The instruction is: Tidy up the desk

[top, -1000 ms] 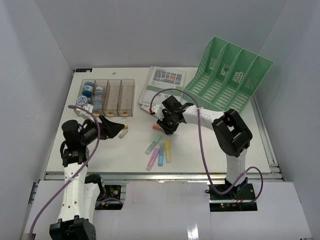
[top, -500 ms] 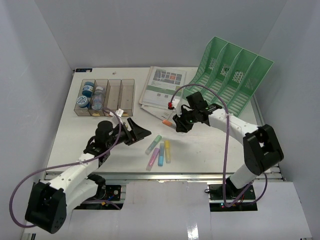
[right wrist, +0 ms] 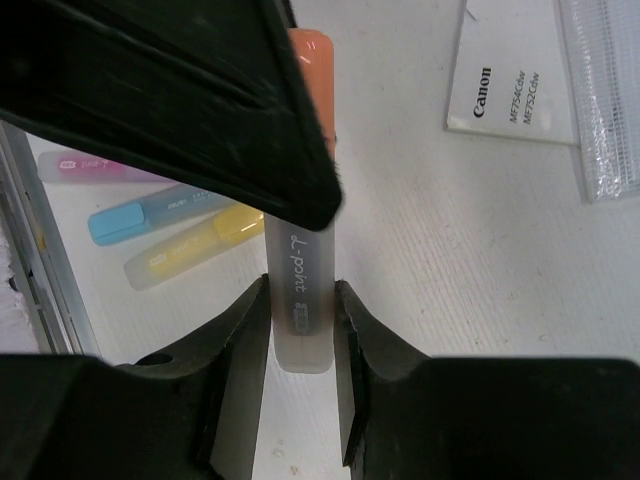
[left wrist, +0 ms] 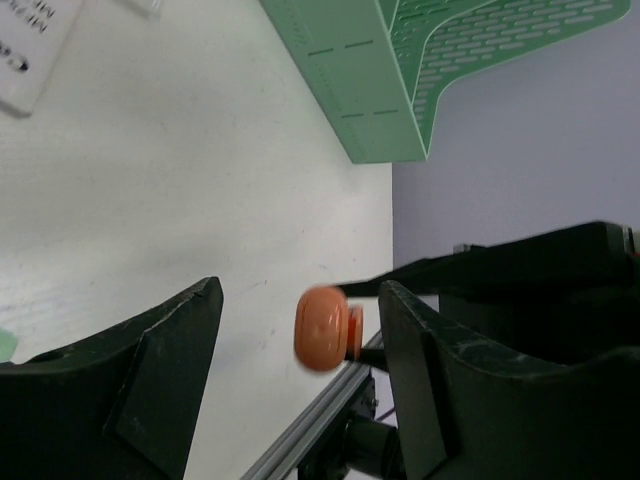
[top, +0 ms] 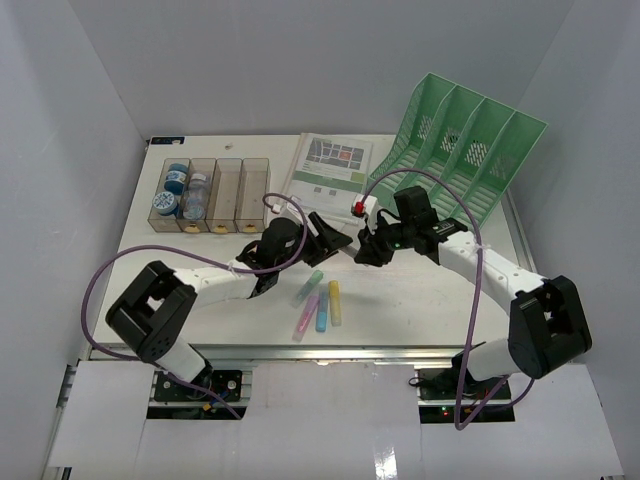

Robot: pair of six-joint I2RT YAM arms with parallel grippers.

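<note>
We hold the orange-capped highlighter (right wrist: 298, 285) clamped in our right gripper (right wrist: 300, 340) over the desk (top: 400, 300); our left gripper (left wrist: 300, 300) has its jaws apart, flanking the cap

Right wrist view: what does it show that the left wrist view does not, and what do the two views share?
Only the right wrist view: the pink highlighter, blue highlighter and yellow highlighter lying on the desk, and the "L-point" print on the orange highlighter.

Only the left wrist view: the green file rack, and the orange cap seen end-on between the open left fingers.

Both: the orange highlighter and the white desk.
</note>
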